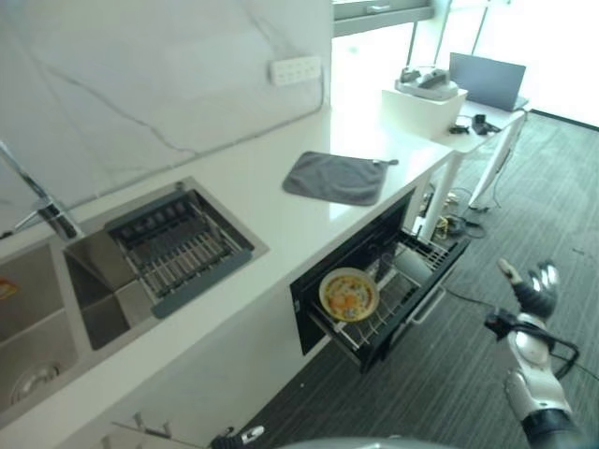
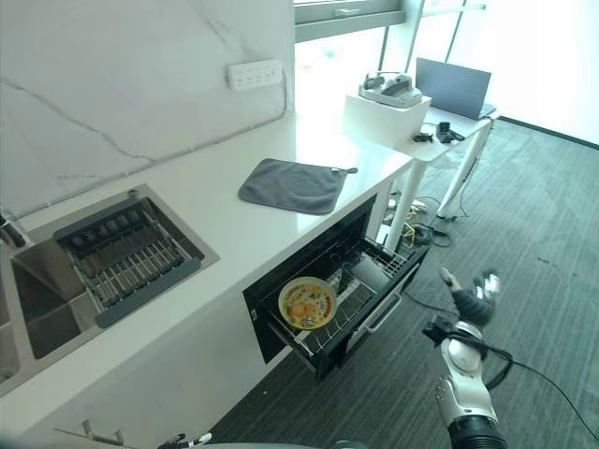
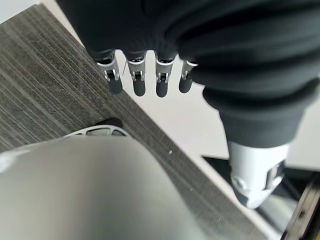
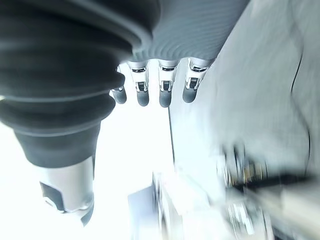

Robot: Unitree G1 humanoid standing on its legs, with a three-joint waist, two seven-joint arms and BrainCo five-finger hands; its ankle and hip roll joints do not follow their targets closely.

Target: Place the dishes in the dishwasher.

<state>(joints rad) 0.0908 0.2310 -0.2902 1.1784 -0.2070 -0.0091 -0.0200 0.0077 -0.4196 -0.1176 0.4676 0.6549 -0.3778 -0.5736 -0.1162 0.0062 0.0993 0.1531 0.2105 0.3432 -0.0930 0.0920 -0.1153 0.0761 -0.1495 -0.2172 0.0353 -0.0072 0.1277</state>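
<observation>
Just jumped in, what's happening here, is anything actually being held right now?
Nothing is held. A yellow bowl already sits in the pulled-out dishwasher rack under the counter. The right hand hangs open over the carpet, apart from the rack. The left hand hangs low with relaxed fingers, empty too. A grey cloth lies on the counter, and the drying rack over the sink looks bare.

A white counter ran well left of the right hand. A grey cloth lay flat on it. A sink rack sat farther left.
</observation>
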